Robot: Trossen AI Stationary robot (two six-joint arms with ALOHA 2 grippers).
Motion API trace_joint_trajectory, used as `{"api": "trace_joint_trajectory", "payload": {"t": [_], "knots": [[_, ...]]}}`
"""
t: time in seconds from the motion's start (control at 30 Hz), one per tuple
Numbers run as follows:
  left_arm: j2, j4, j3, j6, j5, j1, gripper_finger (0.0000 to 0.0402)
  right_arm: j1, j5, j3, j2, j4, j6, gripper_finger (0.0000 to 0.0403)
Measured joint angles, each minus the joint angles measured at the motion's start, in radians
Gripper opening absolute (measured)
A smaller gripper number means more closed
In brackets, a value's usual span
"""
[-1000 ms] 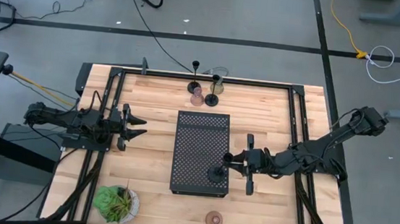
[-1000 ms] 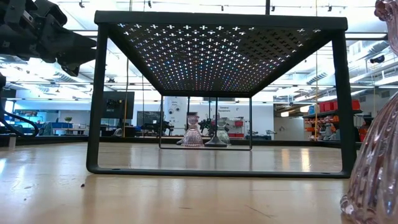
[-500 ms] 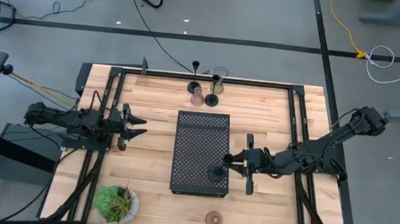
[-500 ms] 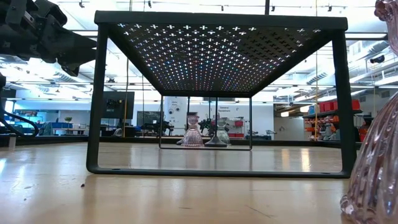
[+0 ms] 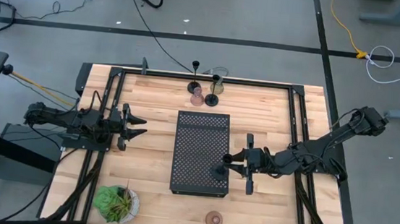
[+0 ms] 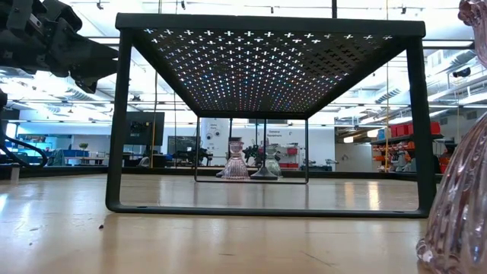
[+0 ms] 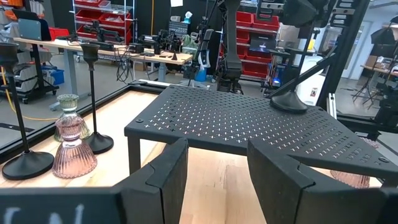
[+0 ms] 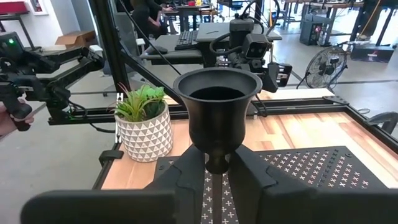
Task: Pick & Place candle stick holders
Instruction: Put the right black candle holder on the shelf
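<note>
A: Where's the right gripper [image 5: 229, 159] now?

B: Over the tray [image 5: 202, 127], near the corner closest to its own arm. The black holder [image 8: 217, 112] stands right in it, stem running down through its middle, cup just above, base on the perforated top below

A: Gripping or let go?

B: I can't tell. It sits close around the stem, but whether it pinches isn't visible

A: So this looks like the set-down?

B: My guess, yes. To do it well, make sure the base lies flat on the tray before anything else; from here I can't confirm that. Then open evenly so neither side nudges the stem, and pull straight back along the arm's own line, low enough to stay under the cup

A: Risk?

B: It's slim and top-heavy; a sideways brush would tip it, and the tray's edge is just beside the base

A: The left gripper [image 5: 139, 127]?

B: Waiting beyond the tray's opposite side, jaws apart, empty

A: Other holders [image 5: 205, 91]?

B: A cluster well away, past the tray's far end
</note>
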Motion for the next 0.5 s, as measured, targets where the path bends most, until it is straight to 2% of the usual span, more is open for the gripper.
{"api": "trace_joint_trajectory", "payload": {"t": [0.33, 0.5], "knots": [[0.0, 0.0, 0.0, -0.005, 0.0, 0.0, 0.017, -0.002, -0.002, 0.0, 0.001, 0.029, 0.018, 0.0068], [0.0, 0.0, 0.0, -0.005, 0.0, 0.0, 0.017, -0.014, -0.01, 0.0, 0.049, 0.084, 0.026, 0.0068]]}}
